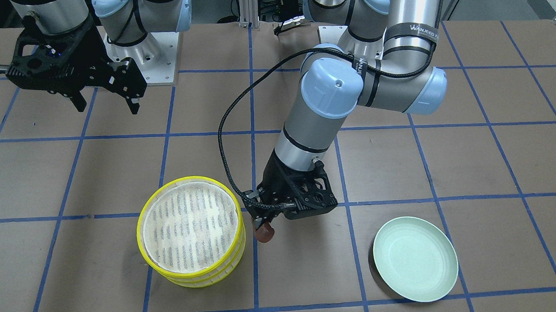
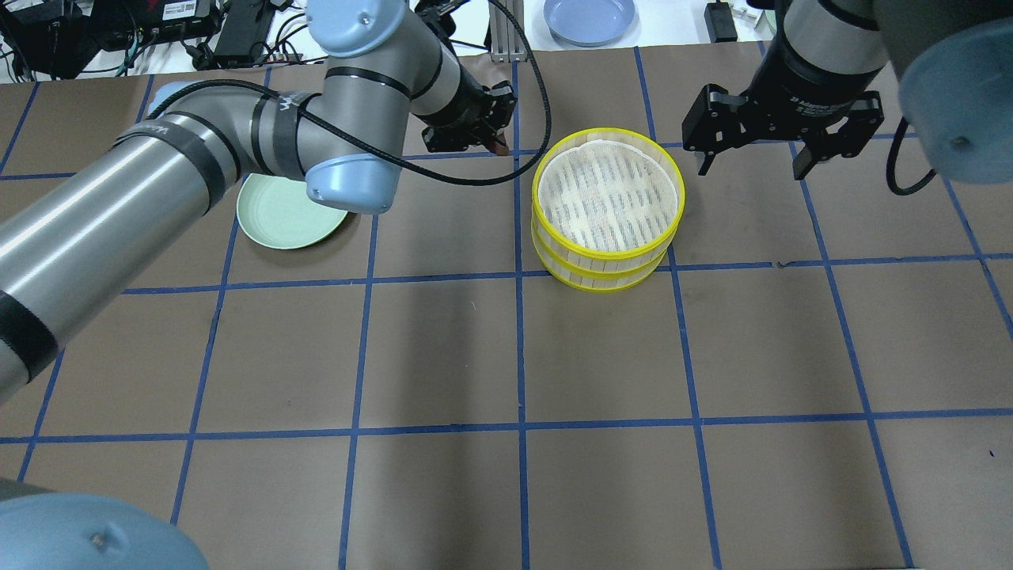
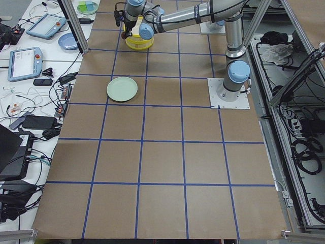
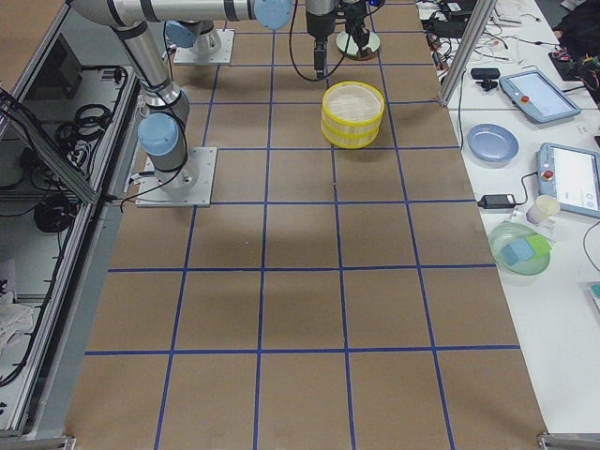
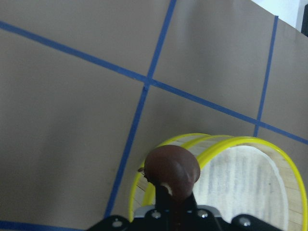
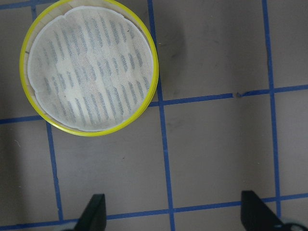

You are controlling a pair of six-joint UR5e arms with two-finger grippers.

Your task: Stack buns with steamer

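My left gripper (image 1: 264, 227) is shut on the dark reddish-brown bun (image 1: 265, 232), held just beside the rim of the stacked yellow steamer (image 1: 191, 231). The left wrist view shows the bun (image 5: 172, 167) between the fingers, in front of the steamer (image 5: 250, 175). The steamer's top tier (image 2: 608, 194) holds only a white liner. The pale green plate (image 1: 415, 258) is empty. The cream-white bun is out of view. My right gripper (image 1: 106, 96) is open and empty, high above the table, away from the steamer.
Brown table with a blue tape grid. A blue plate (image 2: 589, 17) lies beyond the table's far edge. Tablets, cables and a green bowl (image 4: 520, 248) sit on the side bench.
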